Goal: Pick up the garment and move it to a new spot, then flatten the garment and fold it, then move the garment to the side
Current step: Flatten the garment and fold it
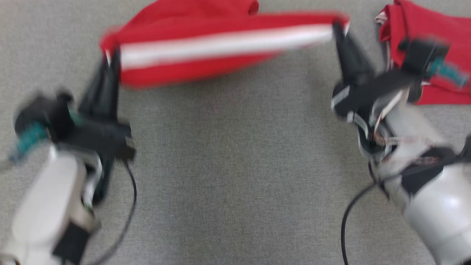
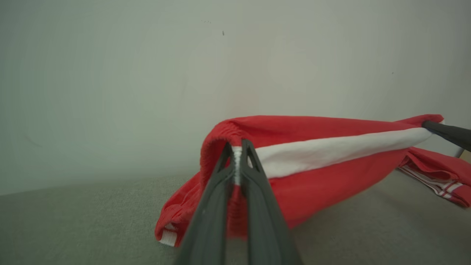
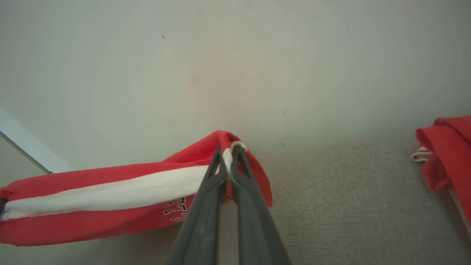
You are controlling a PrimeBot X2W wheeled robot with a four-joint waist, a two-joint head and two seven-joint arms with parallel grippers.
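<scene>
You are carrying the garment (image 1: pixel 220 40) stretched between left gripper (image 1: pixel 110 57) and right gripper (image 1: pixel 337 26), both clamping its edge; next, lay it flat, well apart from the red pile (image 1: pixel 408 20).

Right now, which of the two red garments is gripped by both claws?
The red cloth garment with the broad white stripe, pulled taut between left claw and right claw. The other red garment lies folded farther right, in neither claw.

Grey woven surface (image 1: pixel 235 165), red clothes pile (image 1: pixel 452 29)
</scene>
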